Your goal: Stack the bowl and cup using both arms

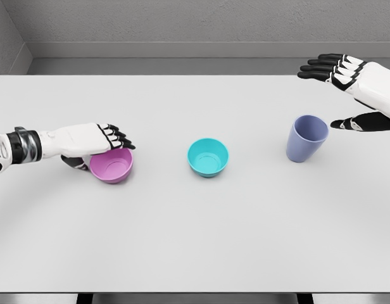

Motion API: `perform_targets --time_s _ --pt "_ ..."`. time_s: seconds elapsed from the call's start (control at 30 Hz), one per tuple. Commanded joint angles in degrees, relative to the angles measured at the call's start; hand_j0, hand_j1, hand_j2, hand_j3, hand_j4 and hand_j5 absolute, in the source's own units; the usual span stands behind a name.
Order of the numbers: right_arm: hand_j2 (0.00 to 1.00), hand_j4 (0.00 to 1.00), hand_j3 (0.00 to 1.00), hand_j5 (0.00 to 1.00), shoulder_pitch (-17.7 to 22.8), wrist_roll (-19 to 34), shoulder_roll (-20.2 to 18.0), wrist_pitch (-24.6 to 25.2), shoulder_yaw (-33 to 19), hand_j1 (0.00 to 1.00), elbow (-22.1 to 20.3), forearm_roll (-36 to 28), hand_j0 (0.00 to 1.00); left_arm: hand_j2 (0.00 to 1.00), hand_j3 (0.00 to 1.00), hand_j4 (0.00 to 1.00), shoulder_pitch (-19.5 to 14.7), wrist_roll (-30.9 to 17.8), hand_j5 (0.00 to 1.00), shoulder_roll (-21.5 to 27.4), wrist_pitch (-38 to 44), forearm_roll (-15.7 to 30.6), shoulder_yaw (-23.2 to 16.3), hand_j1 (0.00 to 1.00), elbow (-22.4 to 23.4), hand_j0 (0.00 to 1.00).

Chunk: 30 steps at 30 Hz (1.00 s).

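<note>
Bowl and cup work looks barely begun: nothing is stacked, and all three vessels sit apart in a loose row on the desk (195, 240). The pink bowl (113, 166) stands at the left, the teal bowl (208, 157) in the middle, and the blue-violet cup (306, 138) to the right, each upright with its mouth open to the ceiling.

The left hand (97, 147) is on the pink bowl, fingers laid over its far rim and the thumb low at its outer side, so it appears to be closing a grasp on it; the bowl seems to rest on the surface. The right hand (353, 92) hovers near the cup, fingers spread and thumb held apart below them, holding nothing and clear of the cup wall.

Left to do, as I judge it: lift the pink bowl, take the cup, and nest the pieces.

Both bowls are shallow, round and smooth, like matte plastic. Taller and tapering toward its base, the cup has a thin rim. The desk is plain, pale and flat.
</note>
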Motion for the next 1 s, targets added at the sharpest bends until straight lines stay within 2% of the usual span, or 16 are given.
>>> perform_targets --time_s 0.0,0.5,0.67,0.83,0.97 --pt "1.00 1.00 1.00 1.00 0.0 -0.1 -0.1 0.0 0.0 1.00 0.0 -0.4 1.00 1.00 1.00 1.00 0.0 0.0 1.00 -0.1 0.1 0.4 0.1 1.00 -0.1 1.00" --pt "1.00 1.00 1.00 1.00 0.2 -0.1 -0.2 0.0 0.0 1.00 0.0 -0.4 1.00 1.00 1.00 1.00 0.1 -0.1 1.00 0.1 0.1 0.5 -0.2 1.00 -2.0 1.00" --pt "1.00 1.00 1.00 1.00 0.2 -0.1 -0.2 0.0 0.0 1.00 0.0 -0.4 1.00 0.99 0.99 0.99 0.1 -2.0 0.99 0.1 0.1 0.6 -0.2 0.99 -2.6 0.99" --pt "1.00 1.00 1.00 1.00 0.2 -0.1 -0.2 0.0 0.0 1.00 0.0 -0.4 1.00 0.81 0.81 0.81 0.2 -3.5 0.81 0.1 0.1 0.6 -0.2 0.81 -3.0 0.81" --pt "1.00 1.00 1.00 1.00 0.2 -0.1 -0.3 0.0 0.0 1.00 0.0 -0.4 1.00 0.72 0.72 0.72 0.2 -3.5 0.72 0.1 0.1 0.6 -0.2 0.72 -3.1 0.72"
